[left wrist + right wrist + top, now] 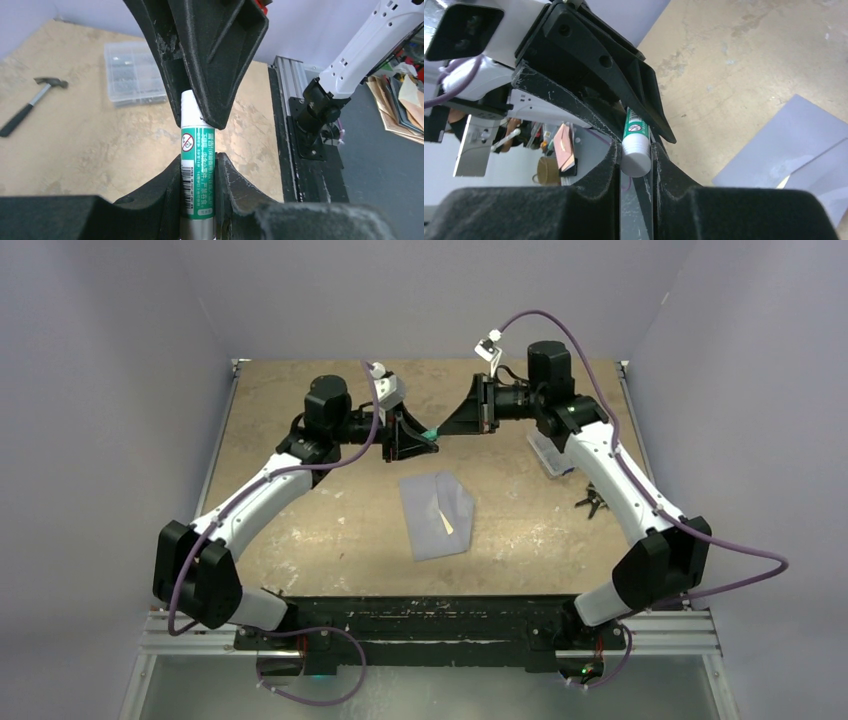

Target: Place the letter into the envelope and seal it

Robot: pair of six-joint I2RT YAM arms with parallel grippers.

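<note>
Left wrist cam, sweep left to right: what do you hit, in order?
Black-handled hammer → clear plastic compartment box → green-and-white glue stick → aluminium frame rail → white link of the right arm. I left out the black fingers overlapping the stick.

Two white-and-black robot arms stand here, the left arm [250,510] and the right arm [620,480]. Each ends in one black two-finger hand, so there are two hands: the left hand [200,159] and the right hand [636,150]. There is one green-and-white cylindrical glue stick [197,170]. There is one flat grey-blue paper envelope [437,515] and one cream paper letter [446,519], seen only as a thin sliver. One clear plastic compartment box [135,72] and one hammer [30,102] with a metal head and black handle, plus one black clamp-like tool, complete the count. One mottled tan tabletop [520,530] carries the loose things.
</note>
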